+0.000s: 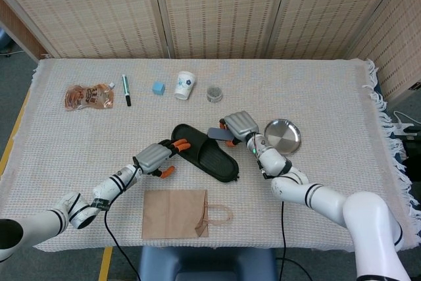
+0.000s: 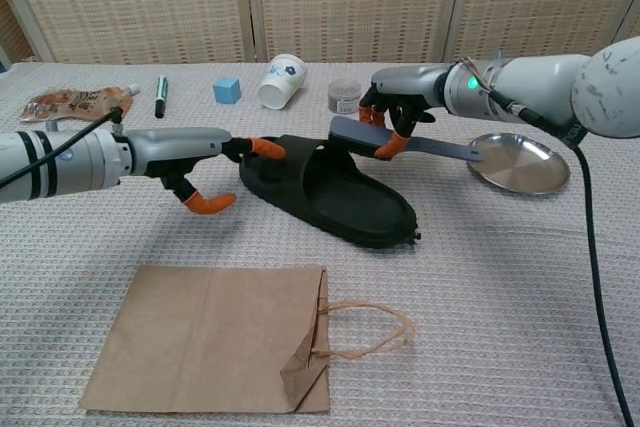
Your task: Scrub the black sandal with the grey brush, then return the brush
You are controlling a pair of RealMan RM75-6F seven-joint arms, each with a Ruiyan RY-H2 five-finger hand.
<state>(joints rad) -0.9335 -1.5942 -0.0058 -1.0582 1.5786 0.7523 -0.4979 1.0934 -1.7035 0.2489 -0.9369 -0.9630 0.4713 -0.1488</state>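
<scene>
Right hand (image 2: 398, 125) holds the grey brush (image 2: 352, 136) over the black sandal (image 2: 330, 190); left hand (image 2: 205, 160) steadies the sandal's end.

The right hand's fingers are closed around the brush head, and its front end points away from this hand toward the strap of the sandal, just above it. Behind this hand, on its outer side, lies the round metal plate (image 2: 520, 164). The left hand's orange fingertips (image 2: 263, 147) touch the near end of the sandal while the thumb hangs apart below, so it presses and does not grasp. In front of the left hand, toward the robot, the brown paper bag (image 2: 212, 336) lies flat. Beyond both hands are the paper cup (image 1: 185, 85) and a small tin (image 1: 214, 93).
</scene>
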